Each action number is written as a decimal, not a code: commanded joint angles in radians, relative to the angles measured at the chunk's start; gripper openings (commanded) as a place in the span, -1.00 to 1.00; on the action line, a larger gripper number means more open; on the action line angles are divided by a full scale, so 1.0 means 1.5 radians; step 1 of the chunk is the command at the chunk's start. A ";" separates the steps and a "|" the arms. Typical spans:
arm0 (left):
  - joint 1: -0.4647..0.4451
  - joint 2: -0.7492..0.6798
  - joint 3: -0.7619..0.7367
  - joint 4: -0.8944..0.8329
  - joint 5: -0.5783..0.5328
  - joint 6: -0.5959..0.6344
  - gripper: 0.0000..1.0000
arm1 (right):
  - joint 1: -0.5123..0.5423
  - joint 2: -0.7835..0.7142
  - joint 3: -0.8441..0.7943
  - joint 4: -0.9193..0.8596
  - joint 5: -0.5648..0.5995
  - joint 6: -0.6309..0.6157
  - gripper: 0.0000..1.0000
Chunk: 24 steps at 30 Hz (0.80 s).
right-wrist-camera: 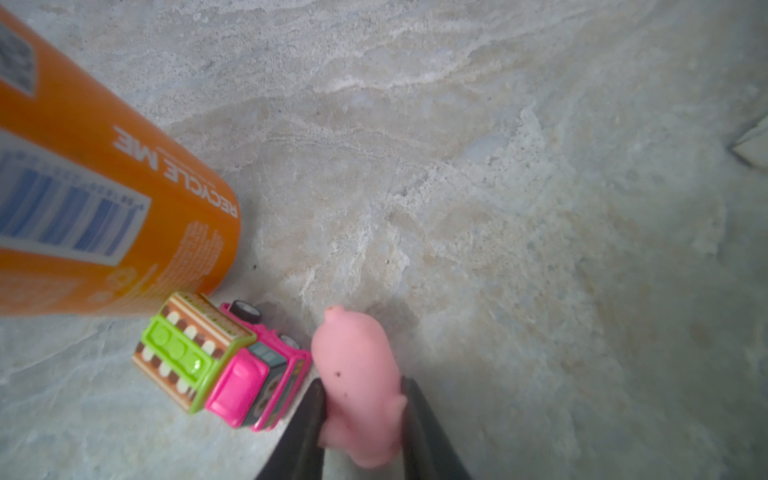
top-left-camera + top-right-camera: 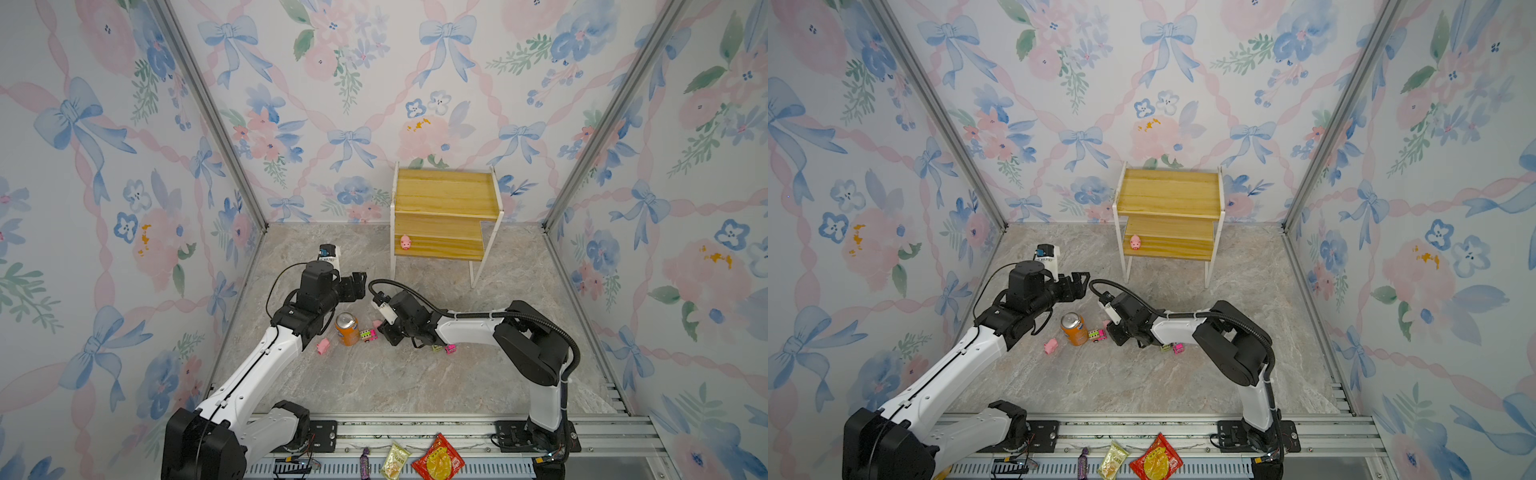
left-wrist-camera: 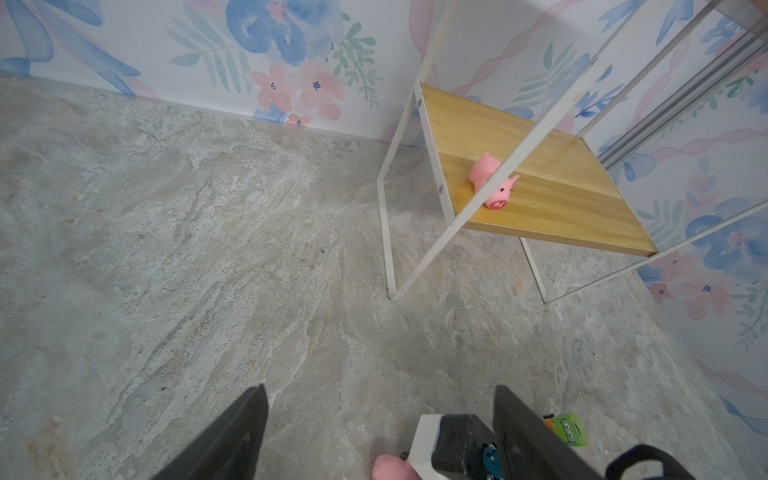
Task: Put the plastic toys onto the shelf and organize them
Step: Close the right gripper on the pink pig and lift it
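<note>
The small pink rubbery-looking pig figure [image 1: 353, 365] lies near the middle of the grey marbled tabletop [image 1: 498, 208], well short of the shelf. I judge it light, squashy and smooth enough to squirt free, so its plump middle is the place to hold. My right pincer [image 1: 363, 384] is clenched there, one finger on each flank; whether the pig is off the table I cannot tell. A pink-and-green toy truck [image 1: 224, 365] sits just left, beside the upright orange soda can [image 1: 104, 187]. Farther off, my left pincer [image 3: 378, 390] hangs spread wide, empty. Farthest, the two-tier yellow wooden shelf [image 2: 444, 195] carries another pink pig [image 2: 405, 242] on its lower board.
</note>
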 commanded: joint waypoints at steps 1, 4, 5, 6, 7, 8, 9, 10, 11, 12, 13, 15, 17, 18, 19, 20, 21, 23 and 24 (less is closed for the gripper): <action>0.003 0.004 -0.007 0.005 -0.002 0.008 0.71 | -0.003 -0.051 -0.031 0.014 0.017 0.004 -0.41; 0.004 0.004 -0.007 0.005 -0.001 0.007 0.71 | -0.005 -0.094 -0.061 0.021 0.032 0.017 -0.41; 0.004 0.004 -0.007 0.006 -0.001 0.007 0.71 | -0.005 -0.112 -0.071 0.022 0.039 0.020 -0.41; 0.004 0.003 -0.007 0.005 -0.001 0.007 0.71 | -0.006 -0.132 -0.083 0.021 0.051 0.024 -0.42; 0.004 0.001 -0.006 0.006 -0.001 0.007 0.71 | -0.008 -0.153 -0.093 0.019 0.063 0.027 -0.41; 0.004 0.000 -0.006 0.005 0.000 0.007 0.71 | -0.009 -0.173 -0.102 0.019 0.074 0.030 -0.41; 0.004 -0.001 -0.006 0.005 0.001 0.006 0.71 | -0.010 -0.196 -0.112 0.018 0.093 0.033 -0.41; 0.005 -0.004 -0.006 0.005 0.002 0.006 0.71 | -0.012 -0.218 -0.119 0.016 0.119 0.037 -0.41; 0.004 -0.006 -0.006 0.006 0.003 0.005 0.71 | -0.016 -0.239 -0.123 0.011 0.144 0.043 -0.41; 0.004 -0.006 -0.005 0.005 0.004 0.005 0.71 | -0.018 -0.253 -0.125 0.008 0.167 0.049 -0.41; 0.005 -0.008 -0.005 0.006 0.006 0.005 0.71 | -0.021 -0.267 -0.127 0.009 0.193 0.056 -0.42; 0.005 -0.012 -0.005 0.005 0.007 0.004 0.71 | -0.024 -0.288 -0.127 0.013 0.242 0.062 -0.42; 0.007 -0.015 -0.005 0.005 0.007 0.005 0.71 | -0.033 -0.299 -0.116 0.014 0.291 0.076 -0.42; 0.007 -0.017 -0.005 0.005 0.008 0.005 0.71 | -0.038 -0.300 -0.111 0.017 0.312 0.086 -0.42; 0.007 -0.019 -0.005 0.006 0.007 0.005 0.71 | -0.046 -0.300 -0.105 0.022 0.336 0.099 -0.41; 0.008 -0.020 -0.005 0.005 0.007 0.005 0.71 | -0.053 -0.298 -0.100 0.033 0.356 0.110 -0.42; 0.008 -0.022 -0.005 0.006 0.007 0.005 0.71 | -0.059 -0.294 -0.095 0.043 0.368 0.117 -0.41; 0.008 -0.024 -0.005 0.006 0.007 0.006 0.71 | -0.070 -0.282 -0.078 0.067 0.395 0.127 -0.41; 0.008 -0.024 -0.005 0.005 0.007 0.005 0.72 | -0.072 -0.275 -0.069 0.078 0.404 0.128 -0.41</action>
